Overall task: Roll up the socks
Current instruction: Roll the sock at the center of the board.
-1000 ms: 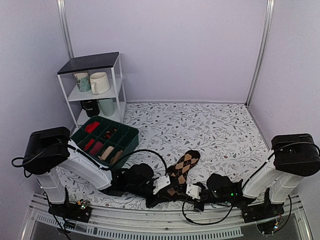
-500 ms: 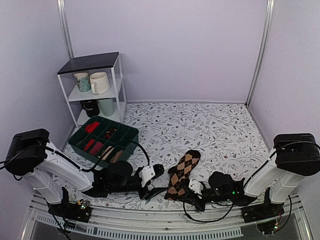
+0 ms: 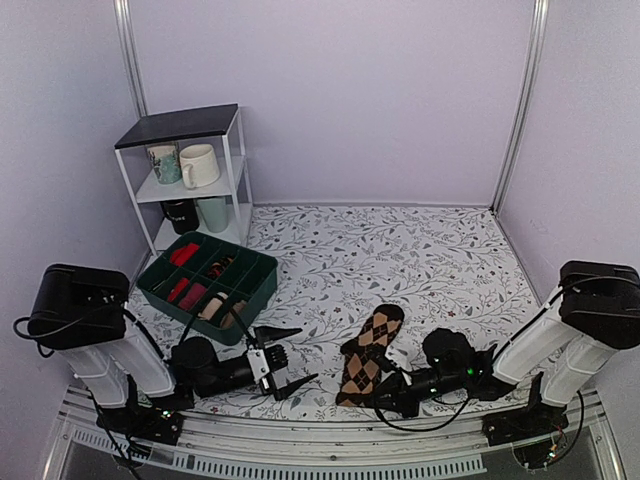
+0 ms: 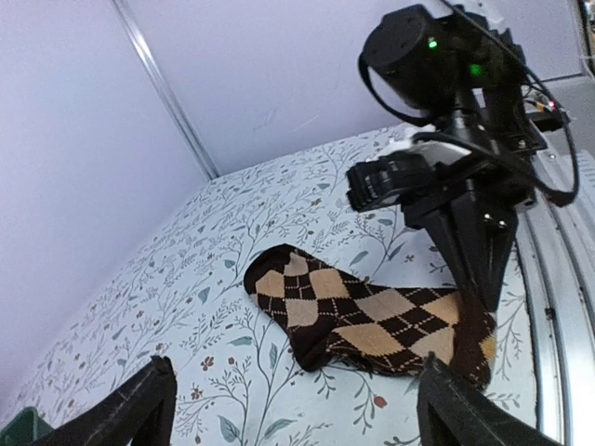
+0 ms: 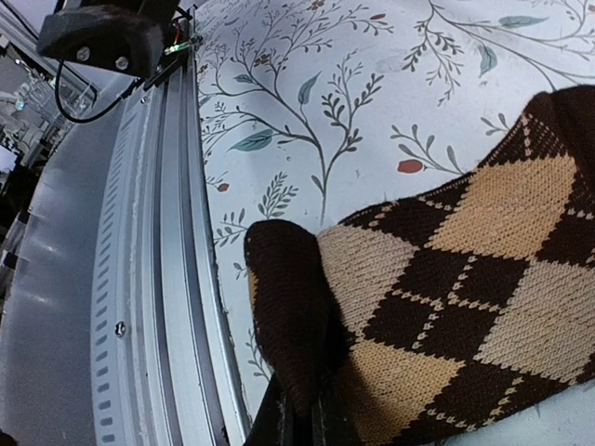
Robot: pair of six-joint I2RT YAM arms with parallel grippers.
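Since a second ago our left tool has let go of the socks and drawn back to the left. It now hangs low over the bench with its jaws spread wide and nothing between them, well apart from the socks. In the left wrist view its dark fingers frame the bottom corners, and the socks lie beyond them on the leaf-patterned surface.

The socks have hardly shifted. They lie near the middle of the bench's near edge as one long flat argyle strip, toe end toward the far side and cuff end at the near edge. Our right tool has stayed low at that near end, jaws narrow and pinched on the dark brown cuff. The right wrist view shows the cuff bunched into a small fold right at the fingertips, just beside the metal rail. The rest of the socks spread flat away from the pinch, and we see no roll formed yet.

On the far left sits a green tray with coloured rolls in its compartments. Behind it stands a white shelf carrying mugs.
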